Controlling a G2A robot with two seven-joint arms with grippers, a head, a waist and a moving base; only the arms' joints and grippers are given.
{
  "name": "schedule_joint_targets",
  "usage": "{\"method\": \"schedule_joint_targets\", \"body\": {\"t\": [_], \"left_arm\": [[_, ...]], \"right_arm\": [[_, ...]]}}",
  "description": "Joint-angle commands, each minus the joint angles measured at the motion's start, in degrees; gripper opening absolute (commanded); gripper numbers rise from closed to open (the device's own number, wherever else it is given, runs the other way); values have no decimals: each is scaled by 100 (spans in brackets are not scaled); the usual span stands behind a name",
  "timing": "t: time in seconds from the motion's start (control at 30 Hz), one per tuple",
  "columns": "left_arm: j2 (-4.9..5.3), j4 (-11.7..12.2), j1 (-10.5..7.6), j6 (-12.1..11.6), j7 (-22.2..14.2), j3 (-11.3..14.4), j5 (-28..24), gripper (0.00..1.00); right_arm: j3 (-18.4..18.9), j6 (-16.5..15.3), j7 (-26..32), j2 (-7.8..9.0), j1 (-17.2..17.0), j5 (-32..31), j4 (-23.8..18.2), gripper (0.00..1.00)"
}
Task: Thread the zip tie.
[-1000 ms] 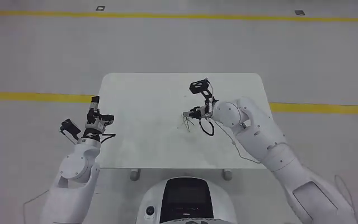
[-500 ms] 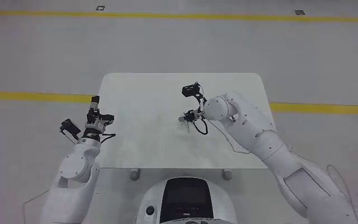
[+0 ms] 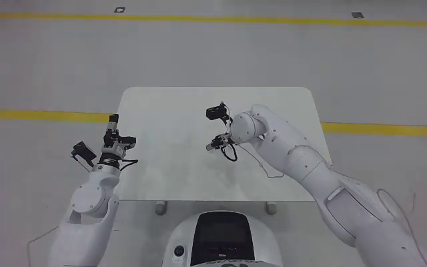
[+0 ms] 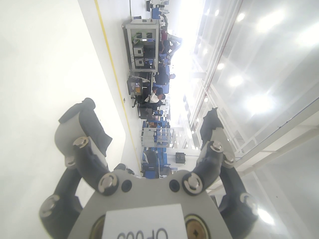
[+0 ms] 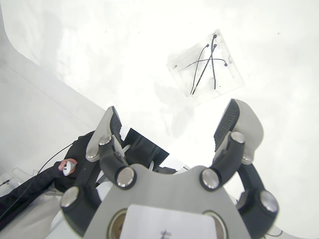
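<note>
Several black zip ties (image 5: 208,62) lie crossed inside a small clear square tray (image 5: 231,80) on the white table (image 3: 167,167). My right gripper (image 5: 173,108) hangs above the table just short of that tray, open, with nothing between its ribbed pads (image 5: 224,120). From above, the right gripper (image 3: 217,143) is over the middle of the table. My left gripper (image 4: 149,106) is open and empty, pointing out at the room. In the top view the left gripper (image 3: 112,128) stands just off the table's left edge.
The table's rounded corner and edge (image 5: 15,48) lie well away from the right gripper. A yellow floor line (image 3: 40,115) runs behind the table. Bare tabletop surrounds the tray.
My right arm has swung leftward over the table, carrying its gripper toward the table's middle. The left arm has kept still.
</note>
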Motion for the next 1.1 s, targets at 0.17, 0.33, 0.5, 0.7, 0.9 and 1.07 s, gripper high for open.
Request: {"method": "schedule_joint_targets", "body": {"t": [0.17, 0.33, 0.5, 0.7, 0.9, 1.07], "left_arm": [[0, 0, 0, 0, 0, 0, 0, 100], [0, 0, 0, 0, 0, 0, 0, 100], [0, 0, 0, 0, 0, 0, 0, 100], [0, 0, 0, 0, 0, 0, 0, 100], [0, 0, 0, 0, 0, 0, 0, 100], [0, 0, 0, 0, 0, 0, 0, 100]], "right_arm": [[-159, -62, 77, -165, 138, 146, 488, 100], [-159, -62, 77, -165, 138, 146, 488, 100], [-290, 236, -67, -195, 45, -189, 373, 100], [-346, 353, -61, -350, 123, -149, 590, 100], [-417, 490, -275, -588, 234, -19, 1033, 100], [-423, 498, -350, -632, 253, -1, 1117, 100]]}}
